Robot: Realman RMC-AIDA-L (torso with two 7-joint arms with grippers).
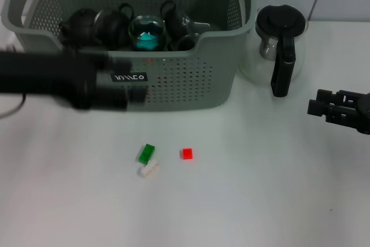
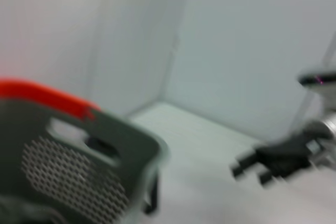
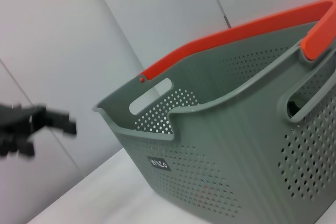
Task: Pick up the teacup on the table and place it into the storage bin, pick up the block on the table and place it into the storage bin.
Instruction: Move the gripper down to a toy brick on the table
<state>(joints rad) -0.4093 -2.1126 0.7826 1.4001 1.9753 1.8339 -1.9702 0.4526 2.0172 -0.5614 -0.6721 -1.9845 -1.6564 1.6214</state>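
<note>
Green block (image 1: 147,153), white block (image 1: 150,169) and red block (image 1: 187,154) lie on the surface (image 1: 260,189), below the left tool (image 1: 118,92), grip unclear, fronting the bin (image 1: 191,79). Right tool (image 1: 319,106), fingers spread, waits far right.

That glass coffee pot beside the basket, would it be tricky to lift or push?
The glass coffee pot probably breaks easily, since its body looks like clear glass. Its smooth, rounded sides seem slippery; the black handle looks the safer grip. Being tall, it might tip if pushed near the lid.
</note>
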